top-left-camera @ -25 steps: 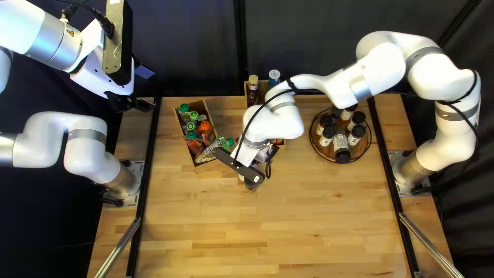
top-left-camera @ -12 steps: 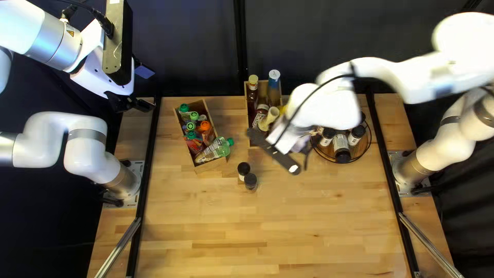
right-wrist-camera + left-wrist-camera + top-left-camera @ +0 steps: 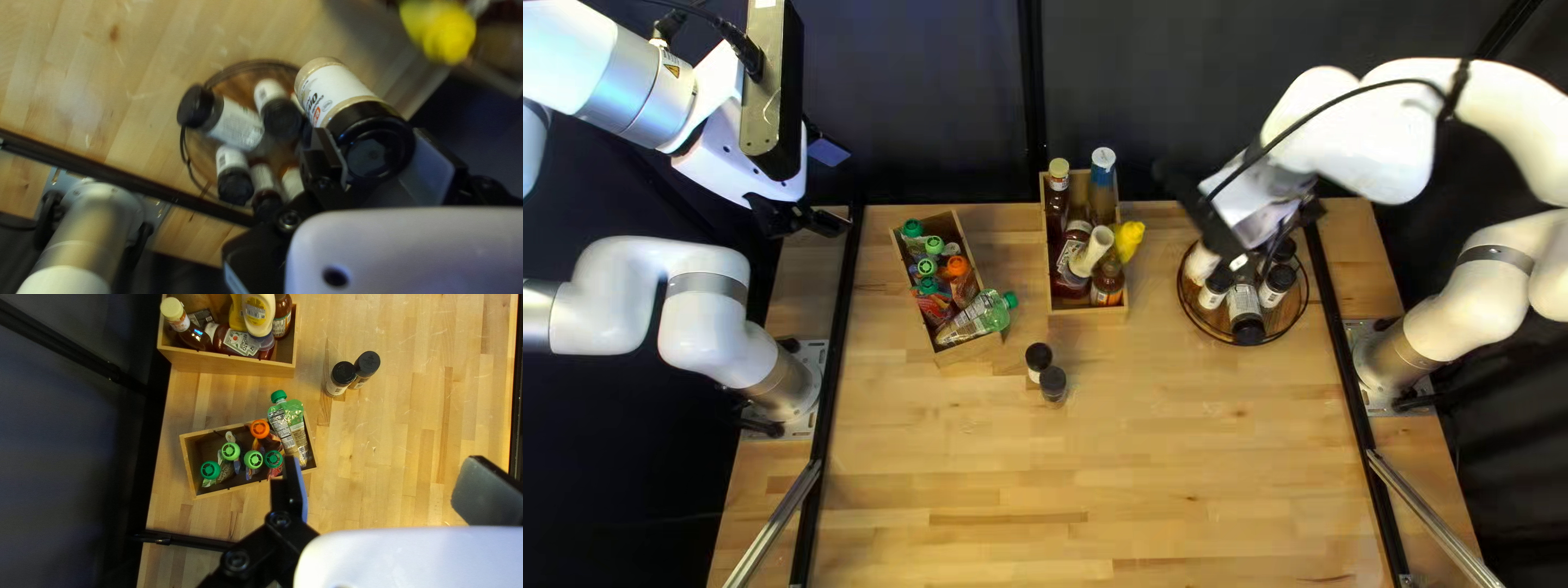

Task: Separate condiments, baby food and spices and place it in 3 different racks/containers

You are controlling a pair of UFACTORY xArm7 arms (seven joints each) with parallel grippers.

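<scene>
I see the left gripper (image 3: 815, 221) open above the worktop's (image 3: 1067, 468) far left corner; a wooden box (image 3: 988, 346) with labelled baby food pouches (image 3: 253, 459); two black-capped spice jars (image 3: 1052, 382); a far-edge wooden crate (image 3: 1089, 316) of labelled sauce bottles (image 3: 1072, 265); the right gripper (image 3: 1302, 210) gripping a white-labelled spice jar (image 3: 338, 90) by the round tray (image 3: 1288, 315)

I see my left arm (image 3: 706, 310) and right arm (image 3: 1356, 136) in smooth white, rounded shells with grey bands; the left wears a yellow warning triangle (image 3: 672, 71), the right a strapped black cable (image 3: 1418, 82). Round screw heads (image 3: 280, 518) dot my left wrist's black links (image 3: 256, 541)
</scene>
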